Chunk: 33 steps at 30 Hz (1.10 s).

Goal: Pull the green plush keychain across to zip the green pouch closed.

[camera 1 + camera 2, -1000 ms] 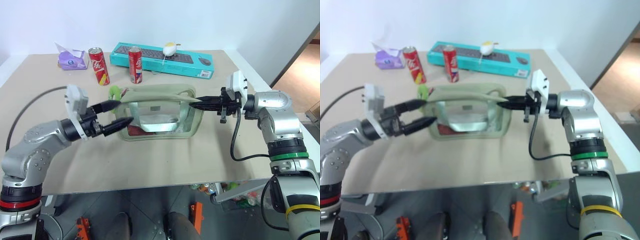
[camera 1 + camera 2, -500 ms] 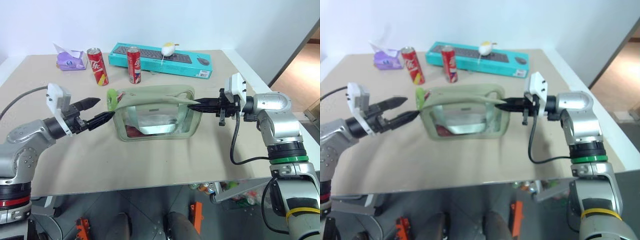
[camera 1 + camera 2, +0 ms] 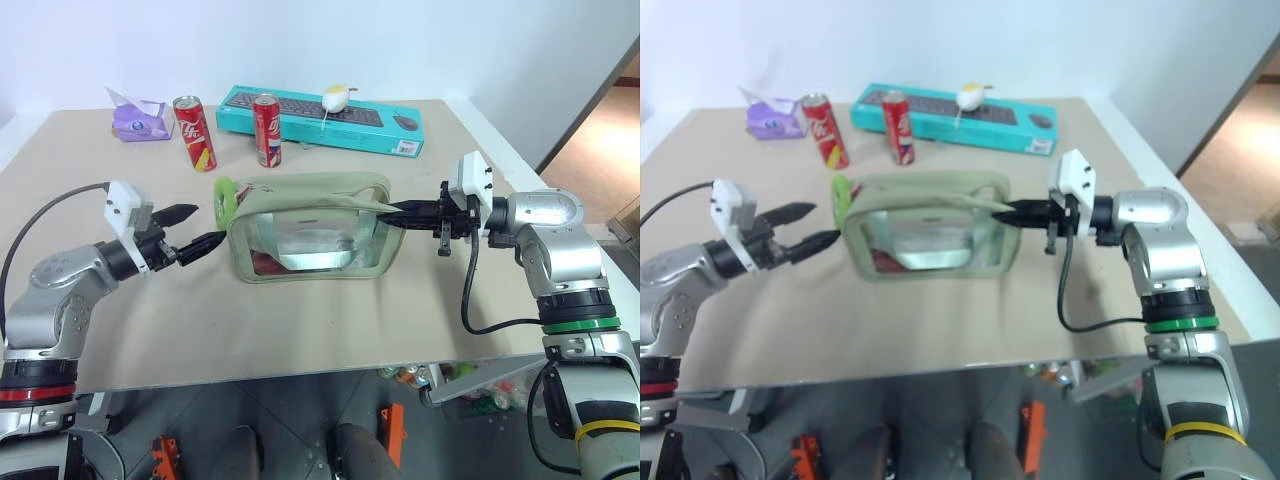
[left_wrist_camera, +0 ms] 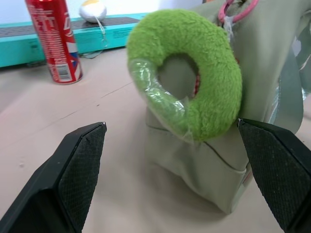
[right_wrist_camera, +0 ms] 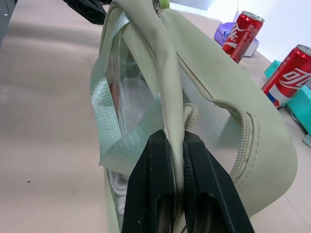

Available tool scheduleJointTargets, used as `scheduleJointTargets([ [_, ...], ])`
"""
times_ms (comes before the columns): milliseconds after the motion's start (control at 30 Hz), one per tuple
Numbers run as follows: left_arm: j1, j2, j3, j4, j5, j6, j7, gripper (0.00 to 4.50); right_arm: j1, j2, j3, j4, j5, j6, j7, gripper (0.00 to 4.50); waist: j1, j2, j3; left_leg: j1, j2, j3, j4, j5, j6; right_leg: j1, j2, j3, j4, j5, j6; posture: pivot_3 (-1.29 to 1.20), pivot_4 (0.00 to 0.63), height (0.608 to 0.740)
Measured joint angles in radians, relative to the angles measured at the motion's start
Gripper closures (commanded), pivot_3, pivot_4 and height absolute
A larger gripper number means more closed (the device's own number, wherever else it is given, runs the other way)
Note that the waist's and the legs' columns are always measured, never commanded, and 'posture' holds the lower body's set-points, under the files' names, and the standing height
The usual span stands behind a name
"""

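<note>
Left gripper point(image 3: 192, 230) gapes empty at mid-left, just short of the keychain point(image 3: 227, 199) hanging at the pouch's point(image 3: 310, 225) left end, mid-frame. Right gripper point(image 3: 400, 211) pinches the pouch's right end. Two cans point(image 3: 196, 132) stand beyond, upper left.

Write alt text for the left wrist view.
A lime-green plush keychain, ring-shaped, hangs at the end of a sage-green pouch, between the open left gripper's two black fingers without touching either. Behind stand a red soda can and a teal keyboard box on the tan table.
</note>
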<state>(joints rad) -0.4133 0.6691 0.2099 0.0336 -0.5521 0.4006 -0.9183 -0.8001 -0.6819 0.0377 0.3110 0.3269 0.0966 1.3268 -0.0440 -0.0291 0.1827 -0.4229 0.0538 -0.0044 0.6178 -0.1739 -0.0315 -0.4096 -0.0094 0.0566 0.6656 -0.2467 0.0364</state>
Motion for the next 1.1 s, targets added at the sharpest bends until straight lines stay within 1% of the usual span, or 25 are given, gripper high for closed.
scheduleJointTargets([
  [433, -0.078, -0.062, -0.001, 0.068, -0.019, 0.021, -0.007, 0.0, 0.0, -0.001, 0.0, 0.001, -0.018, -0.005, -0.016, 4.49, 0.0, 0.0, 0.0, 0.0, 0.0, 0.0, 0.0, 0.0, 0.0, 0.0, 0.0, 0.0, 0.0, 0.0, 0.0, 0.0, 0.15, 0.74],
  [533, -0.079, -0.074, -0.003, 0.076, -0.019, 0.019, -0.011, 0.8, 0.0, -0.001, 0.0, 0.002, -0.019, -0.013, -0.017, 4.5, 0.0, 0.0, 0.0, 0.0, 0.0, 0.0, 0.0, 0.0, 0.0, 0.0, 0.0, 0.0, 0.0, 0.0, 0.0, 0.0, 0.15, 0.74],
  [600, -0.084, -0.085, -0.006, 0.079, -0.018, 0.018, -0.012, 1.45, 0.0, -0.001, 0.0, 0.003, -0.02, -0.016, -0.017, 4.5, 0.0, 0.0, 0.0, 0.0, 0.0, 0.0, 0.0, 0.0, 0.0, 0.0, 0.0, 0.0, 0.0, 0.0, 0.001, 0.0, 0.15, 0.74],
  [633, -0.09, -0.092, -0.007, 0.081, -0.018, 0.016, -0.012, 1.89, 0.0, -0.001, 0.0, 0.004, -0.022, -0.018, -0.017, 4.5, 0.0, 0.0, 0.0, 0.0, 0.0, 0.0, 0.0, 0.0, 0.0, 0.0, 0.0, 0.0, 0.0, 0.0, 0.001, 0.0, 0.15, 0.74],
  [700, -0.094, -0.095, -0.008, 0.088, -0.015, 0.01, -0.012, 2.64, 0.0, -0.001, 0.0, 0.005, -0.024, -0.019, -0.017, 4.5, 0.0, 0.0, 0.0, 0.0, 0.0, 0.0, 0.0, 0.0, 0.0, 0.0, 0.0, 0.0, 0.0, 0.0, 0.0, 0.0, 0.15, 0.74],
  [767, -0.095, -0.099, -0.011, 0.092, -0.009, 0.0, -0.013, 3.22, 0.0, -0.001, 0.0, 0.006, -0.026, -0.02, -0.017, 4.5, 0.0, 0.0, 0.0, 0.0, 0.0, 0.0, 0.0, 0.0, 0.0, 0.0, 0.0, 0.0, 0.0, 0.0, 0.001, 0.0, 0.15, 0.74],
  [867, -0.1, -0.109, -0.017, 0.098, -0.001, -0.011, -0.012, 4.25, 0.0, -0.002, 0.0, 0.007, -0.027, -0.021, -0.017, 4.5, 0.0, 0.0, 0.0, 0.0, 0.0, 0.0, 0.001, 0.0, 0.0, 0.0, 0.0, 0.0, 0.0, 0.0, 0.001, 0.0, 0.15, 0.74],
  [900, -0.107, -0.111, -0.017, 0.104, 0.002, -0.013, -0.01, 4.46, 0.0, -0.002, 0.0, 0.007, -0.028, -0.021, -0.016, 4.5, 0.0, 0.0, 0.0, 0.0, 0.0, 0.0, 0.001, 0.0, 0.0, 0.0, 0.0, 0.0, 0.0, 0.0, 0.001, 0.0, 0.15, 0.74],
  [1100, -0.131, -0.11, -0.016, 0.101, 0.002, -0.032, -0.004, 4.46, 0.001, -0.003, 0.0, 0.008, -0.029, -0.027, -0.016, 4.5, 0.0, 0.0, 0.0, 0.0, 0.0, 0.0, 0.001, 0.0, 0.0, 0.0, 0.0, 0.0, 0.0, 0.0, 0.001, 0.0, 0.15, 0.74],
])
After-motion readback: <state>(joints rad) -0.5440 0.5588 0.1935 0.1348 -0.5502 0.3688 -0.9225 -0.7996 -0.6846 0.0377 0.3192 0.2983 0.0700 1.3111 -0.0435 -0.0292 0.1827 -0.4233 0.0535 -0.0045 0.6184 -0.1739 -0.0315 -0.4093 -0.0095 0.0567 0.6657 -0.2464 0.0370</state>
